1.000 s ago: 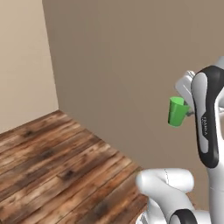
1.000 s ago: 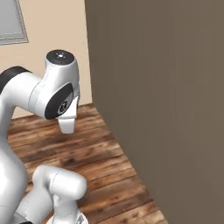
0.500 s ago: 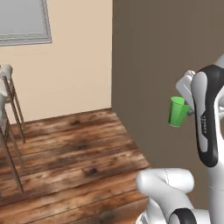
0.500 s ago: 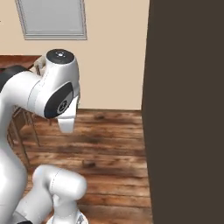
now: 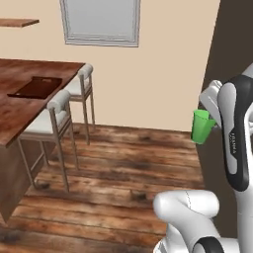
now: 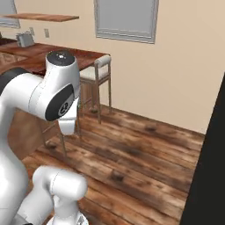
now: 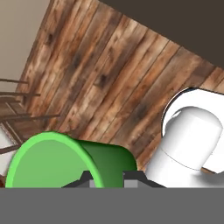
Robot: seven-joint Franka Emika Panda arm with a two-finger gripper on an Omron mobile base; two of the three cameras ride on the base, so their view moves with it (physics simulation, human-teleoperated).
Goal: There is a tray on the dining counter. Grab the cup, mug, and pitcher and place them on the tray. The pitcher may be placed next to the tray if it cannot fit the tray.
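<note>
Closest to the hand camera sits the cup [image 7: 65,159], bright green, its open rim turned toward the lens and its tapered body pinched by the gripper [image 7: 107,178], whose jaws stand narrow around the cup's wall. From the left base view the same cup [image 5: 201,126] hangs in the air in front of the white arm's upper link, tilted slightly, well above the plank floor [image 5: 128,163] (nothing touches it from below).

Beneath the gripper, the floor runs in reddish-brown boards. A dark wall panel [image 5: 232,44] rises just behind the arm on its right side.

Farther off, to the left of the gripper and lower than it, two stools [image 5: 58,116] with pale cushioned seats and thin metal legs stand side by side against the edge of the dining counter [image 5: 20,111]. That counter is a broad reddish wood slab, well apart from the held cup.

On the counter, beyond the stools, lies the tray [image 5: 35,87], dark brown and rectangular with a raised rim; I can make out nothing lying in it from here.

Farthest away, a beige wall carries a grey-framed window [image 5: 101,21], and a wooden shelf [image 5: 17,22] juts out near the window's left side.
</note>
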